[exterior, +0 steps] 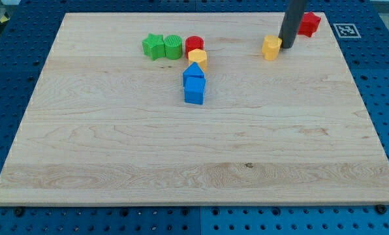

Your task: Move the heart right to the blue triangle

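A pale wooden board (194, 163) lies on a blue perforated table (12, 72).

Wooden board (201, 163) beneath block cluster (185, 62)

Bright, even light, sharp all over.
Blocks only threw soft little shadows on the surface (181, 150); no glare.

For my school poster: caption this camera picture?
My tip touches the yellow heart block, far right of the blue triangle block.
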`<state>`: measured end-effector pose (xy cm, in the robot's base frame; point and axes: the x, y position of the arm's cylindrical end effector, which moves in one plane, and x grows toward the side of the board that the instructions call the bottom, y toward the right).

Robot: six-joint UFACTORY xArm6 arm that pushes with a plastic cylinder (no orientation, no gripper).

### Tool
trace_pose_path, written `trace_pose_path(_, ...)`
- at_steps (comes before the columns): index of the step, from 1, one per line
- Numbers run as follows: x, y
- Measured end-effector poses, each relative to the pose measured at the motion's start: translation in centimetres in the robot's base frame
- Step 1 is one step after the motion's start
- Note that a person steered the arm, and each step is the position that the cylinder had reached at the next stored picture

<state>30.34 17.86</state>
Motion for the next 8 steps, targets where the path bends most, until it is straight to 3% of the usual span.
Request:
trace_pose_path(3,-2.1,-0.1)
trace_pose_path(8,2.2,-1.7)
